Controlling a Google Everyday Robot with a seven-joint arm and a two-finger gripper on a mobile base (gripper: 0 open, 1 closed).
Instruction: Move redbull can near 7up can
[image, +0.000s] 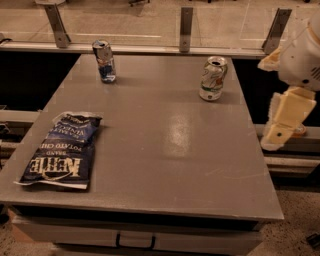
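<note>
- The gripper (281, 122), a cream-coloured piece hanging below the robot's white rounded arm housing (302, 55), is off the right edge of the flat grey table (165, 165), level with the table's middle depth. It holds nothing, and it is fully open.
- The wider, dented white-and-green 7up can with a silver top (213, 78) stands nearest the gripper, to its left in the camera view and farther back. It is near the table's far right corner, with its long axis roughly vertical and its body a little crumpled. A dark opening shows in its top; what is inside cannot be seen.
- The slim, tall blue-and-silver redbull can (104, 61) stands upright, silver top up, far to the gripper's left, near the table's far left corner and well apart from the 7up can. Its lettering is too small to read.
- A dark blue crisp bag with a white lower band (62, 150) lies flat at the table's near left, the thing farthest from the gripper. Its writing appears upside down: "KETTLE" in large white letters and "POTATO CHIPS" above it.
- A drawer handle (135, 241) shows on the table's front face, below and left of the gripper.
</note>
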